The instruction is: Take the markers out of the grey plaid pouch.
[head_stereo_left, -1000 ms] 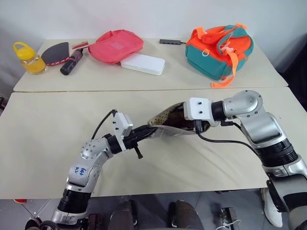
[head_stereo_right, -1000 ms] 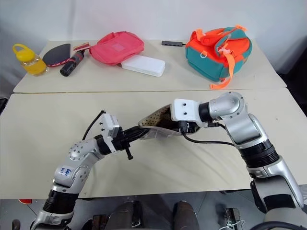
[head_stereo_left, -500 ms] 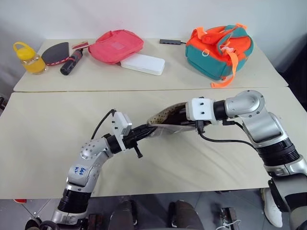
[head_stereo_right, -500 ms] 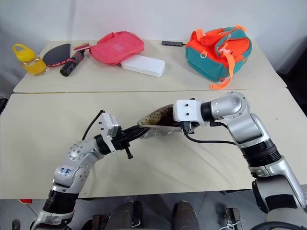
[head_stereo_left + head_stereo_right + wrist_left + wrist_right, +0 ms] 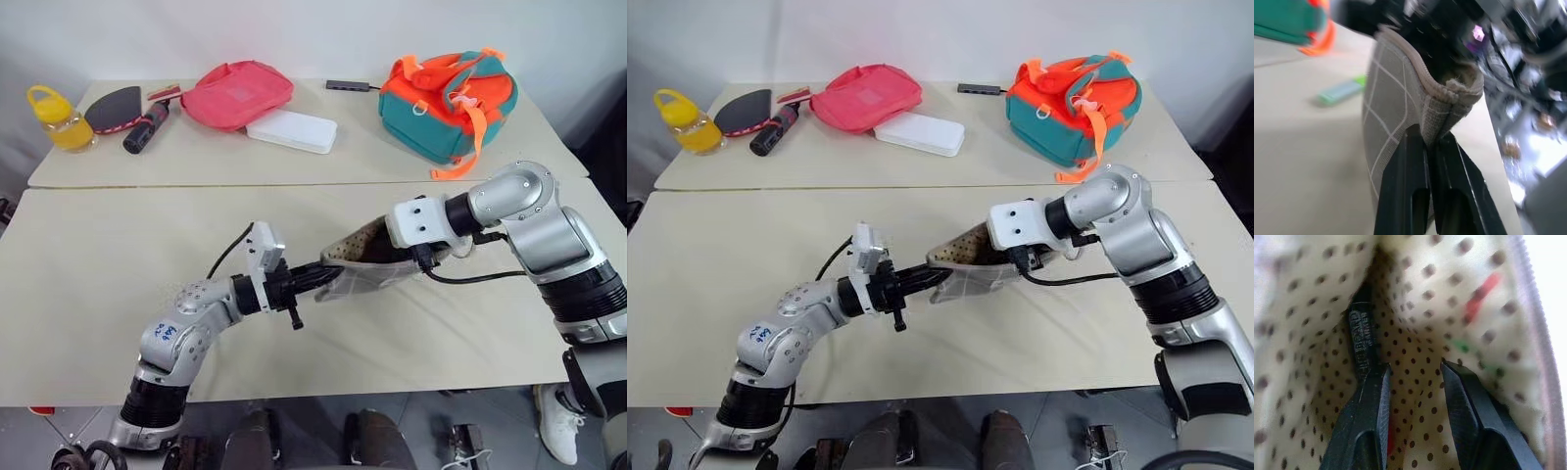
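Observation:
The grey plaid pouch (image 5: 370,278) hangs just above the front table, mouth open, its dotted tan lining (image 5: 359,245) showing. My left gripper (image 5: 1431,134) is shut on the pouch's zip end and holds it up from the left. My right gripper (image 5: 1413,366) reaches down into the mouth; its fingers stand apart with only lining between them. The red marker's black end (image 5: 1360,338) lies in the lining's fold, running along one finger (image 5: 1371,406). A pale mint green marker (image 5: 1342,91) lies on the table beyond the pouch.
On the back table stand an orange-and-teal backpack (image 5: 446,93), a pink-red pouch (image 5: 238,93), a white box (image 5: 291,130), a thick black cylinder (image 5: 147,127), a dark paddle (image 5: 113,106) and a yellow bottle (image 5: 61,119). A seam (image 5: 196,183) divides the two tables.
The pouch and both arms have shifted to the right. My left wrist has bent and rolled while keeping its hold on the pouch's end.

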Motion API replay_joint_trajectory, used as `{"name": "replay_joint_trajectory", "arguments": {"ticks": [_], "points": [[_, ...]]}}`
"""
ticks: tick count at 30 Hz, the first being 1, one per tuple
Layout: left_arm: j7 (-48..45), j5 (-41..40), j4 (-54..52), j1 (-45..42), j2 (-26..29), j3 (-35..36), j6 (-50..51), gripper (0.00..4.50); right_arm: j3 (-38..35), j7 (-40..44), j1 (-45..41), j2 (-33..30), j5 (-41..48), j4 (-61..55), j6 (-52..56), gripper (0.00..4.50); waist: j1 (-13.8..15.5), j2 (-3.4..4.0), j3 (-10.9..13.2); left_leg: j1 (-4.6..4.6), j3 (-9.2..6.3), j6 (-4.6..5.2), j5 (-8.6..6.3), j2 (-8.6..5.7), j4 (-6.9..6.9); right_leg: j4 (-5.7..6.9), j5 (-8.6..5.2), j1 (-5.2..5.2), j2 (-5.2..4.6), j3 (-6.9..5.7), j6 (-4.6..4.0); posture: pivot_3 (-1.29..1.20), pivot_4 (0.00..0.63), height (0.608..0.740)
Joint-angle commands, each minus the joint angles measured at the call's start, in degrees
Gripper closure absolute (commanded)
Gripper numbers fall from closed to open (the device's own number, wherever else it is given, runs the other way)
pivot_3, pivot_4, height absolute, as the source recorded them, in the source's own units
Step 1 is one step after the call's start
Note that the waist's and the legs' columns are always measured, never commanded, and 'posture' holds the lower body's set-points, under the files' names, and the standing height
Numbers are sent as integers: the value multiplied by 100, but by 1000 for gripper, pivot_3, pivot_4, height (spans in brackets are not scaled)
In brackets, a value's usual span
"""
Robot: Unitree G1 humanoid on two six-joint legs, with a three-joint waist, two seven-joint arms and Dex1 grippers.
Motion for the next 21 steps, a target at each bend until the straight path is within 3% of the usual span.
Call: {"name": "replay_joint_trajectory", "arguments": {"ticks": [1,21], "points": [[37,76,-181,-31,-36,-105,-50,4500,199,109,-69,-84,-333,-4,-158,2830,10,0,0,-1,-1,0,0,0,1,0,0,0,0,-1,0,0,150,740],[-51,364,355,183,-100,-166,-446,4500,634,12,241,218,-1016,139,-382,2830,2,0,0,0,-2,0,0,1,9,4,0,2,0,0,0,0,150,740]]}}
